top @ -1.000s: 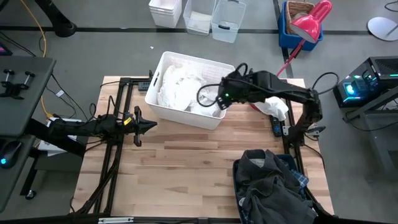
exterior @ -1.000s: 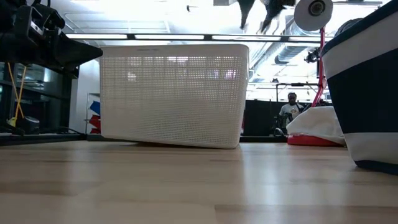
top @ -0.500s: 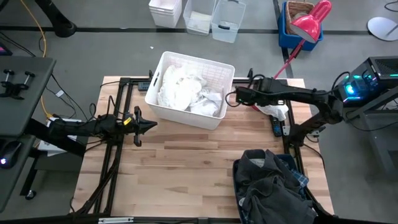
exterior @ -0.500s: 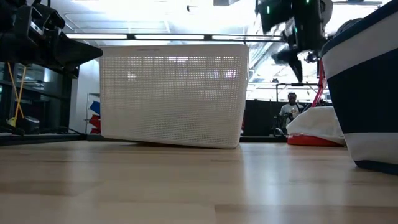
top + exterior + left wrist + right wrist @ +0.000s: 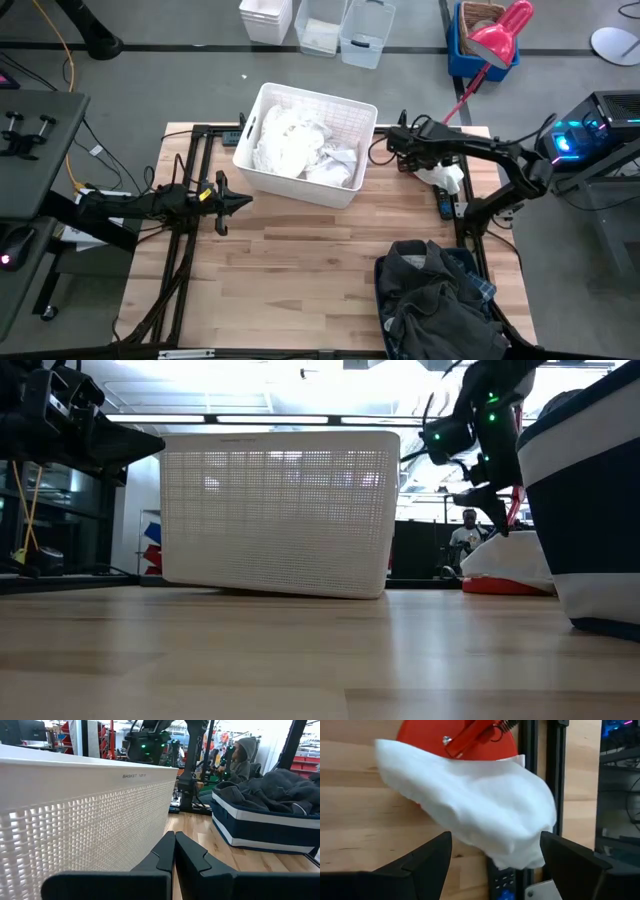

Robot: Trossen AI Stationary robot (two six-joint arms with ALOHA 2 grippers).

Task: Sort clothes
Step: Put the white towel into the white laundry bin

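Observation:
A white garment [image 5: 447, 176] lies over a red disc at the table's far right; it also shows in the right wrist view [image 5: 470, 805] and the low view [image 5: 512, 558]. My right gripper [image 5: 400, 152] hangs open and empty low over this garment; its fingers [image 5: 422, 862] stand wide apart with the cloth between them. White clothes [image 5: 290, 140] fill the basket. Dark grey clothes [image 5: 435, 300] lie in the navy bin [image 5: 505, 325] at the near right. My left gripper [image 5: 240, 201] is shut and empty at the table's left.
The basket's wall [image 5: 75, 815] stands right before my left gripper [image 5: 174, 847]. A black remote [image 5: 444, 207] lies by the right frame rail. A person [image 5: 468, 536] sits in the room beyond the table. Bare wood lies in the table's middle and near left.
My right gripper has moved from above the basket's right end toward the table's right edge and come down toward the white garment on the red disc. The clothes in the basket have stayed put.

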